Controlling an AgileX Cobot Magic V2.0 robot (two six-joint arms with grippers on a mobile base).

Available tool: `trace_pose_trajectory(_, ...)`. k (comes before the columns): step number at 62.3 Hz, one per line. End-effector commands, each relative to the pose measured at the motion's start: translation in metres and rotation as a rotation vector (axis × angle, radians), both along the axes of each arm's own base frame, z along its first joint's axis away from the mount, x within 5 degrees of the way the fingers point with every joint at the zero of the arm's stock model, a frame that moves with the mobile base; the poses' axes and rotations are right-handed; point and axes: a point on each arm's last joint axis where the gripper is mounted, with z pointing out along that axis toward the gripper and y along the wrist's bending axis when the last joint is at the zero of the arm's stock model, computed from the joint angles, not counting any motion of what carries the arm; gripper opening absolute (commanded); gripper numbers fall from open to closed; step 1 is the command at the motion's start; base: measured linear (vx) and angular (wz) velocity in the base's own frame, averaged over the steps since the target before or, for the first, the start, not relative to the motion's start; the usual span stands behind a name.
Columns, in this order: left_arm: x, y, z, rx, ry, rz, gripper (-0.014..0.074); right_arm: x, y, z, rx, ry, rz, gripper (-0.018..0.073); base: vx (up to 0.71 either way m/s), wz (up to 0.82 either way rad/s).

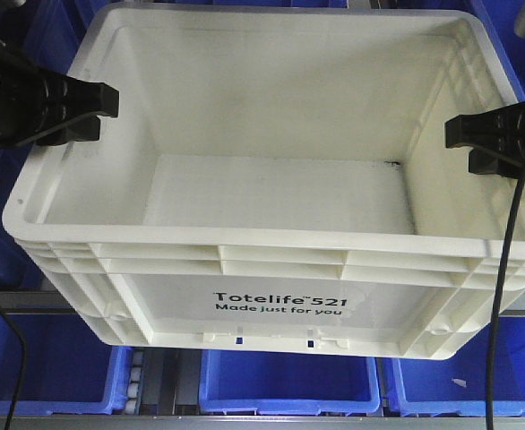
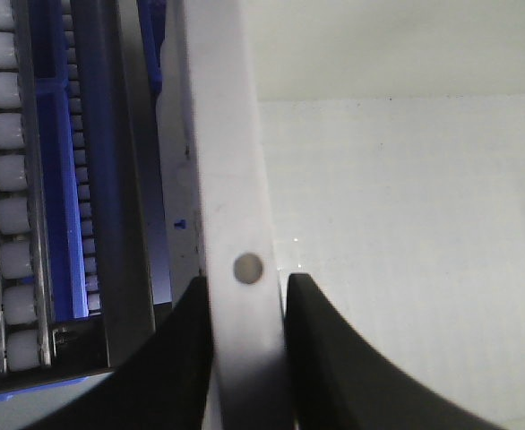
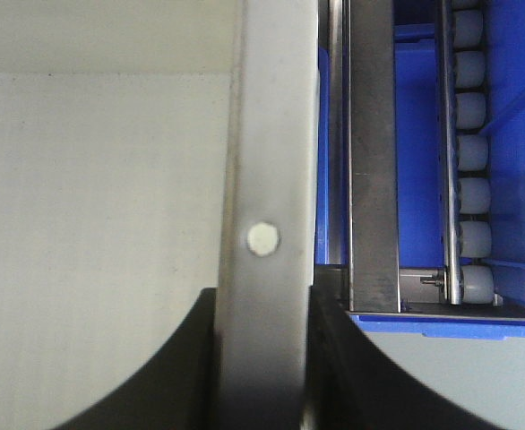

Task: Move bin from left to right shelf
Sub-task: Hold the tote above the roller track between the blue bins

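Left fingers (image 2: 177,354) are closed on the left wall of the bin (image 1: 280,264). One black finger is placed outside the wall and one inside, so the thin rim is pinched tight between them. A small round dot (image 2: 247,267) is seen on the rim just above the pinch. Beside that wall, a row of white rollers (image 2: 12,170) is seen on the shelf.

In the middle, the bin is held between the two arms, in front of the shelves and above a row of small blue bins (image 1: 285,385). It is big, white and box-shaped. It is made of hard, smooth plastic, with ribs under its rim. Nothing is seen inside it. Black words (image 1: 276,302) are printed on its front. It is likely gripped on both sides so that it is not tipped while it is carried. Which shelf it is nearer to cannot be told.

On the right, the right fingers (image 3: 164,367) are closed the same way on the right wall, one inside and one outside. A shiny grey metal rail (image 3: 372,179) is seen just beside that wall. The move to the right shelf is judged to be not yet done.
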Motion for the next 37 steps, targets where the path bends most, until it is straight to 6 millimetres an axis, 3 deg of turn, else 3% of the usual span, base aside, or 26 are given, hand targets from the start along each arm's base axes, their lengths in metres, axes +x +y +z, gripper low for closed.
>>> trace_pose_trajectory(1, -0.0038, 0.0055, 0.0282, -0.018, -0.176, -0.001, -0.0006, 0.0002, -0.0056, 0.0272, -0.016, -0.192, 0.006, -0.0001, 0.07, 0.01)
trace_pose_trajectory(37, -0.0038, 0.0055, 0.0282, -0.018, -0.176, -0.001, -0.0006, 0.0002, -0.0056, 0.0272, -0.016, -0.192, 0.006, -0.0001, 0.06, 0.01)
